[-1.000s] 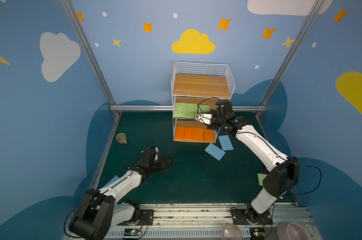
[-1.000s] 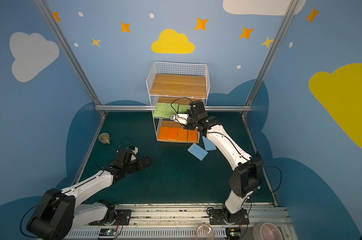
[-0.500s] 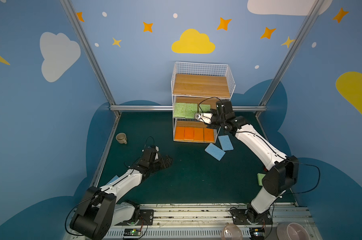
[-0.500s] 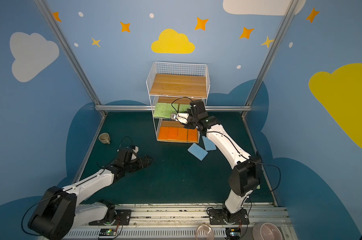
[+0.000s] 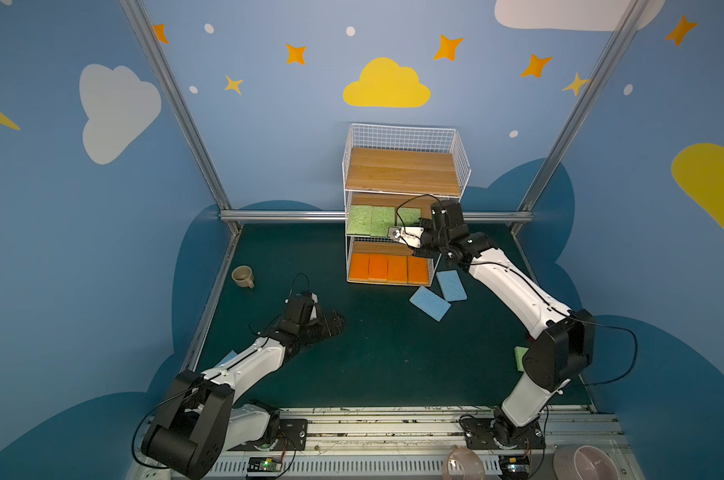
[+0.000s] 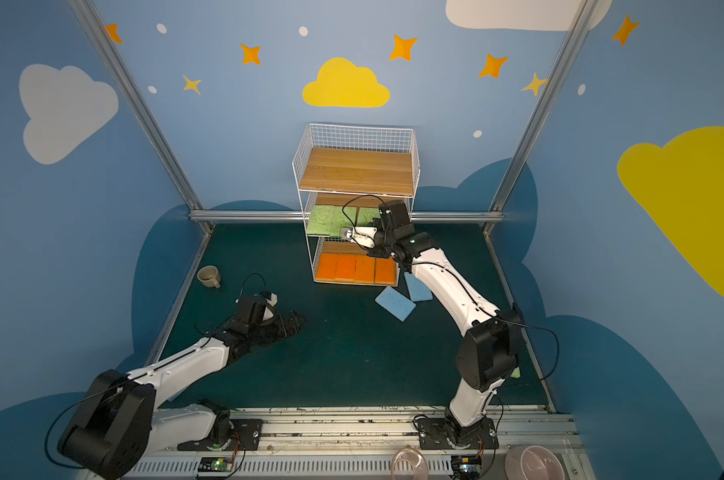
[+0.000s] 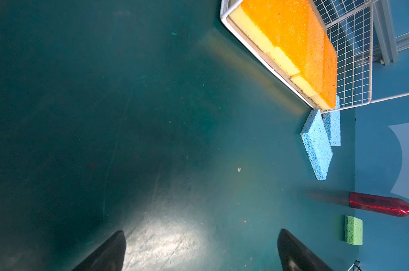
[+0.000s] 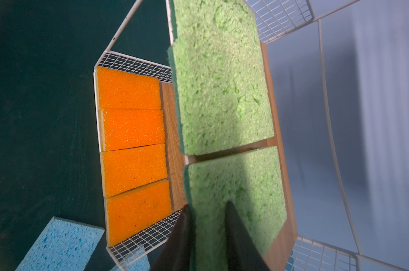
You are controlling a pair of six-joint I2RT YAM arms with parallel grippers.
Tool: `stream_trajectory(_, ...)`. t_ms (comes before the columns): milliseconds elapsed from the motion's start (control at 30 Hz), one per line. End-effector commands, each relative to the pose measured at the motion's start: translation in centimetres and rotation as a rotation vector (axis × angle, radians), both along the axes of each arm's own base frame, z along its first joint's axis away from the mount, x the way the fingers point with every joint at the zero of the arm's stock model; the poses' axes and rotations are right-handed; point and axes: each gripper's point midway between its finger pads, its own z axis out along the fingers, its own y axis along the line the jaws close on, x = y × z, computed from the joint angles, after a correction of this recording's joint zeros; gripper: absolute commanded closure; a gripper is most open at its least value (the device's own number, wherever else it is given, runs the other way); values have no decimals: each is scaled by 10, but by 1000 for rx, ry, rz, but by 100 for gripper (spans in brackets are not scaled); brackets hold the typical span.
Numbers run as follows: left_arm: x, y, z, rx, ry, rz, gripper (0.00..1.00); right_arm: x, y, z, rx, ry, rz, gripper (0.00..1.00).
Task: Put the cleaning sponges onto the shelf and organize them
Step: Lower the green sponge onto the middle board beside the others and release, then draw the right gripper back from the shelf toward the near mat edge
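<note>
Bench point(image 5: 372, 353): shelf point(image 5: 406, 174) at the back, top tier bare. Bottom tier: four orange sponges point(image 5: 387, 268) in a row. Middle tier: two green sponges point(image 5: 370, 220) side by side, with the third green sponge point(image 8: 245, 187) beside them and the right gripper point(image 8: 208, 206) clamped on its edge. Two blue sponges point(image 5: 430, 303) lie on the bench by the shelf's front right corner. Stray green sponge point(image 5: 520, 358) sits near the right arm base. Left gripper point(image 7: 201, 234) is spread wide, empty, low over the bench.
</note>
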Motion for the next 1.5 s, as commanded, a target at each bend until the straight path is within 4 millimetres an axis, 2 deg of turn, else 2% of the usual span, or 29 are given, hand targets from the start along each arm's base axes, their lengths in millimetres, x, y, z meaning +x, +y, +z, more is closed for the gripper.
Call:
stream_trajectory(0, 9, -1, 11, -3, -36, 3, 0, 5, 6, 8, 35, -21, 14, 76)
stream_trajectory(233, 9, -1, 11, -3, -34, 3, 0, 5, 7, 7, 39, -23, 15, 74)
stream_trajectory(267, 10, -1, 11, -5, -35, 3, 0, 6, 6, 7, 38, -25, 10, 71)
stream_trajectory(400, 10, -2, 14, -10, -42, 0, 0, 4, 3, 8, 39, -37, -2, 41)
stream_trajectory(467, 10, -3, 15, -9, -41, -3, 0, 2, 1, 8, 40, -39, -3, 37)
stream_trajectory(633, 8, -3, 20, -3, -48, -11, 0, -7, -3, 20, 67, -50, -13, 34)
stream_trajectory(800, 1, -5, 31, 21, -66, -22, 0, -34, -3, 44, 112, -80, -45, 25)
stream_trajectory(900, -4, -10, 39, 29, -86, -36, 0, -59, -4, 57, 182, -49, -108, 20)
stream_trajectory(1033, -11, -23, 49, 56, -110, -78, 0, -94, -23, 62, 329, 29, -282, 17)
stream_trajectory(1233, -25, -44, 51, 89, -113, -151, 0, -153, -74, 32, 639, 271, -538, 16)
stream_trajectory(1333, -33, -58, 47, 94, -108, -196, 0, -173, -101, 1, 761, 352, -676, 16)
stream_trajectory(1467, -44, -75, 35, 127, -87, -245, 0, -187, -146, -44, 889, 409, -950, 13)
